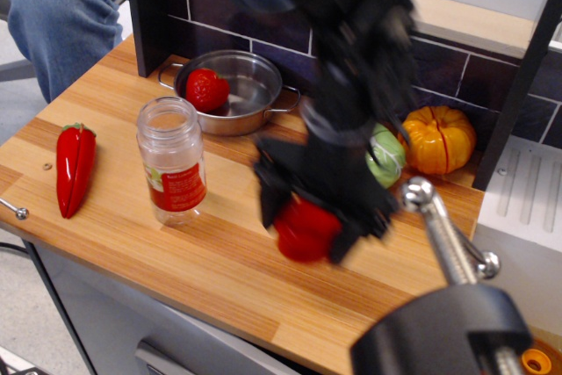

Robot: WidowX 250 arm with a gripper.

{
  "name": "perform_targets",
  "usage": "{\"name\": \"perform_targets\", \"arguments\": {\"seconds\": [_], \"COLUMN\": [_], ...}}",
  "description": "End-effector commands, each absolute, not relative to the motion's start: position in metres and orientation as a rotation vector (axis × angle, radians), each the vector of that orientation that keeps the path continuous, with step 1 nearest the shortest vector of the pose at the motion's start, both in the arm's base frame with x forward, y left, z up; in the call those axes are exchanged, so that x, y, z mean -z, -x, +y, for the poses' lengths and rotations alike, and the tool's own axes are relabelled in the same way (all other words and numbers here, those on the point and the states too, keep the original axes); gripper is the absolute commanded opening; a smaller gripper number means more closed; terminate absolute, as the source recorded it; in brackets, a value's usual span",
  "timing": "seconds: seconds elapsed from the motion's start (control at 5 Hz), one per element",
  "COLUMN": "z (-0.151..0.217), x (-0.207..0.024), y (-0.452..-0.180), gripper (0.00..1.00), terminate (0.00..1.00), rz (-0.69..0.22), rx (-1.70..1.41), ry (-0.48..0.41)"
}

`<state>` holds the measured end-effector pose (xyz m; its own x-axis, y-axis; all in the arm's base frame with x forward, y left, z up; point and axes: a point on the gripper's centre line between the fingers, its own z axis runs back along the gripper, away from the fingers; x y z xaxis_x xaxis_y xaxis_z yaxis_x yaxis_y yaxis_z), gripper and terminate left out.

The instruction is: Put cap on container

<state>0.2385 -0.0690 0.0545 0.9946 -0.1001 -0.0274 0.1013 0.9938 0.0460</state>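
Observation:
The clear jar (172, 162) with a red-and-white label stands upright and open on the wooden counter (132, 234) at the left. My black gripper (307, 221), blurred by motion, is shut on the red cap (305, 229) and holds it lifted off the counter, to the right of the jar and below the level of its mouth.
A steel pan (237, 94) with a red tomato-like toy (205, 90) stands behind the jar. A red chili pepper (73, 169) lies at the far left. An orange pumpkin (437, 140) and a green toy (385, 157) sit at the back right. A metal clamp (448, 252) fills the lower right.

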Motion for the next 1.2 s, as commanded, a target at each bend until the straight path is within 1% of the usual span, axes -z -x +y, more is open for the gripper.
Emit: {"name": "perform_targets", "arguments": {"seconds": [0.0, 0.2, 0.4, 0.6, 0.8, 1.0], "z": [-0.042, -0.02, -0.005, 0.015, 0.022, 0.024], "x": [-0.116, -0.125, -0.125, -0.13, -0.129, -0.118], "y": [-0.259, -0.262, -0.257, -0.25, -0.25, -0.253], "gripper": [0.0, 0.0, 0.0, 0.0, 0.0, 0.0], "terminate": [0.0, 0.0, 0.0, 0.0, 0.0, 0.0], "rz": [-0.004, 0.017, 0.028, 0.045, 0.035, -0.013], "rx": [0.161, 0.208, 0.252, 0.314, 0.328, 0.326], "ry": [-0.056, -0.082, -0.112, -0.113, -0.118, -0.134]}}
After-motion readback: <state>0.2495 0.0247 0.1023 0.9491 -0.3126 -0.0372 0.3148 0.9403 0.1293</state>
